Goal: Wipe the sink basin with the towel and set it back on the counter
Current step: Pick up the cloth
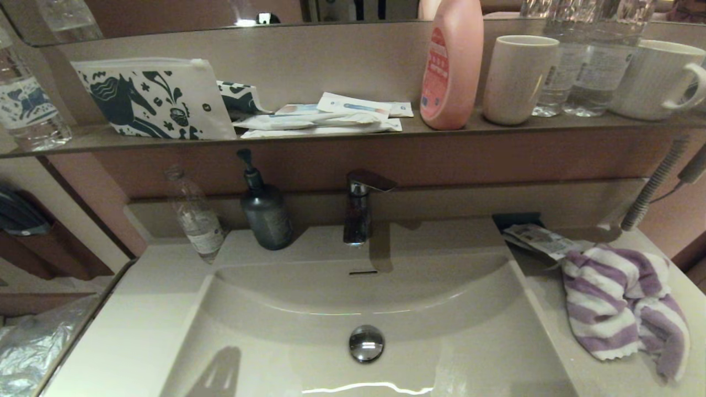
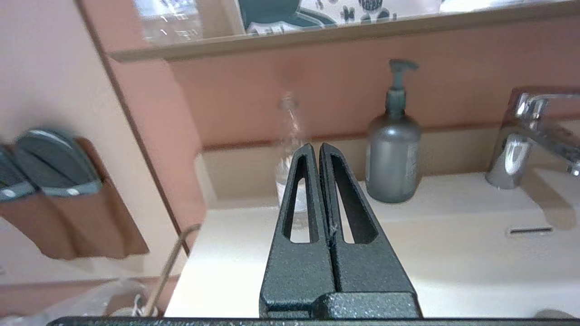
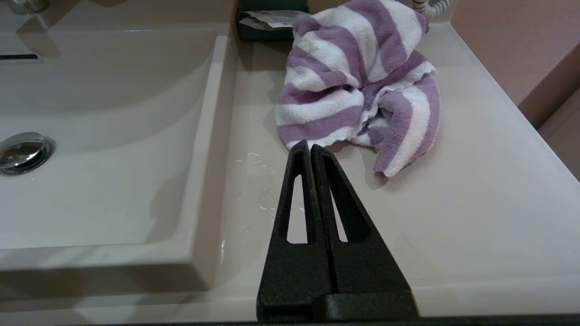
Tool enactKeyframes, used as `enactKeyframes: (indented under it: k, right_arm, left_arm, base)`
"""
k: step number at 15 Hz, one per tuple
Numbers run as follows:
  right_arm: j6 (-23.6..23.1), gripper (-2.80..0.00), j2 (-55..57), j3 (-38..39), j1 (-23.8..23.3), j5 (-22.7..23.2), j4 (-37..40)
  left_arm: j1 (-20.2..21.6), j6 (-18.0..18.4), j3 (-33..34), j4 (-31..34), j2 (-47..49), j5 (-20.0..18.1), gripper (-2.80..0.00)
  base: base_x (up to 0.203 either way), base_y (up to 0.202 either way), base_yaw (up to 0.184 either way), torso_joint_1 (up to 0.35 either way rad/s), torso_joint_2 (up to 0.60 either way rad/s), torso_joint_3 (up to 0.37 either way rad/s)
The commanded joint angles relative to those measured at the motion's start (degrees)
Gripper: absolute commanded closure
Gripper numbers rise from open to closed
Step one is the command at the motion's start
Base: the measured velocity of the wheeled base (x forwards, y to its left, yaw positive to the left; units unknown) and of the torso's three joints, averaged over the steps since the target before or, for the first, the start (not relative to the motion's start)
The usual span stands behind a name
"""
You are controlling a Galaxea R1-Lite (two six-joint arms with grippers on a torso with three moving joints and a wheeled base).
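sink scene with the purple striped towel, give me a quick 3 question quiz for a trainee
1. True or false: the purple and white striped terry towel lies inside the cream-white rectangular sink basin.
2. Multiple choice: what stands on the cream-white counter just left of the chrome faucet? A) pink plastic bottle B) dark grey pump bottle C) white mug
3. Fill in: both the left gripper and the right gripper have their fingers ____.

Key
1. False: it lies crumpled on the counter, right of the basin.
2. B: the dark grey pump bottle; the pink plastic bottle stands on the dark brown shelf.
3. shut, holding nothing.
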Motion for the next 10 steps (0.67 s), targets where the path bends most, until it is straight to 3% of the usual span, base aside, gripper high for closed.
enactKeyframes:
  k: [1, 4, 6, 10]
  right_arm:
    - [0.0, 0.0, 0.0, 0.0, 0.0, 0.0, 0.0]
    - [0.0, 0.0, 0.0, 0.0, 0.0, 0.0, 0.0]
    - [0.0, 0.0, 0.0, 0.0, 0.0, 0.0, 0.0]
    - [0.0, 0.0, 0.0, 0.0, 0.0, 0.0, 0.0]
  left_arm:
    - [1.3, 0.1, 1.0, 0.3, -5.6, -0.5, 0.0]
    - [1.9, 0.1, 1.2, 3.1, -10.6, -0.6, 0.0]
    - [2.2, -0.1, 1.2, 8.6, -15.6, -1.2, 0.0]
    - [1.6, -4.6, 1.4, 17.7, -22.3, -1.3, 0.0]
  base:
    - [0.0, 0.0, 0.0, 0.0, 0.0, 0.0]
    - [0.0, 0.0, 0.0, 0.0, 0.0, 0.0]
    - [0.0, 0.0, 0.0, 0.0, 0.0, 0.0]
    - [0.0, 0.0, 0.0, 0.0, 0.0, 0.0]
